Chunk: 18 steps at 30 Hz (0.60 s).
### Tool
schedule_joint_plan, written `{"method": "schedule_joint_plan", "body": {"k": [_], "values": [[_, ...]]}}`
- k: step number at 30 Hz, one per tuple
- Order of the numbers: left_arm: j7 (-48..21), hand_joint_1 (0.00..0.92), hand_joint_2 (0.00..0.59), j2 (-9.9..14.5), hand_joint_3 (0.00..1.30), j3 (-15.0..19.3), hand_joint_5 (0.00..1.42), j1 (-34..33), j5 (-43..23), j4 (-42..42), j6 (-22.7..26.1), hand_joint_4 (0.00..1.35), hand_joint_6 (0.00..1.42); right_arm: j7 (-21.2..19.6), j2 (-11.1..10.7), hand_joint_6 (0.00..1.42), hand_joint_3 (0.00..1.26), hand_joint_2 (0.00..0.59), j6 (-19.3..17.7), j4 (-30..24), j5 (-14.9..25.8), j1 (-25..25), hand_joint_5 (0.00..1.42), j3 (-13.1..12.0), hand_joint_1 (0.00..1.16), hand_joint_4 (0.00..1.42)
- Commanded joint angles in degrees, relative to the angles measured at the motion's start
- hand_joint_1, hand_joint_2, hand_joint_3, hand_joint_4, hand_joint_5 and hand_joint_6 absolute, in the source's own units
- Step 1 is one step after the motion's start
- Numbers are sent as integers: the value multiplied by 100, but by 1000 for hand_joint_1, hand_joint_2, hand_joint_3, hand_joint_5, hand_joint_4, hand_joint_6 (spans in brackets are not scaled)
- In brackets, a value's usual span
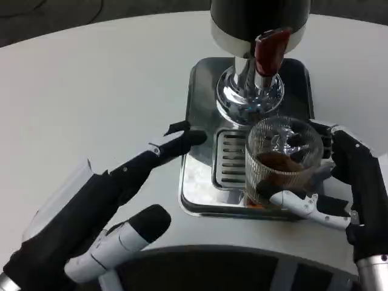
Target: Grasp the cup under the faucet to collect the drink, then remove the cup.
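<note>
A ribbed clear glass cup (282, 162) holding brown drink is gripped by my right hand (345, 188), whose fingers wrap its front and back. The cup is held above the near right part of the steel drip tray (200, 182), nearer to me than the faucet with the red lever (268, 50) on the dark dispenser (260, 24). My left hand (109, 212) lies open over the table to the left of the tray, fingers stretched, one fingertip (191, 138) reaching the tray's left edge.
The slotted drain grate (229, 159) lies in the tray left of the cup. The chrome dispenser base (248, 97) stands behind it. The round white table (91, 91) spreads to the left and back; its near edge curves just below my hands.
</note>
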Motion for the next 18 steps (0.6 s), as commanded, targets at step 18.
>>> {"method": "schedule_joint_plan", "body": {"k": [18], "values": [[-451, 39, 93, 494, 216, 352, 113, 963, 403, 53, -1371, 45, 70, 1211, -478, 971, 803, 122, -98, -1506, 951, 1124, 1018, -527, 981, 838]]}}
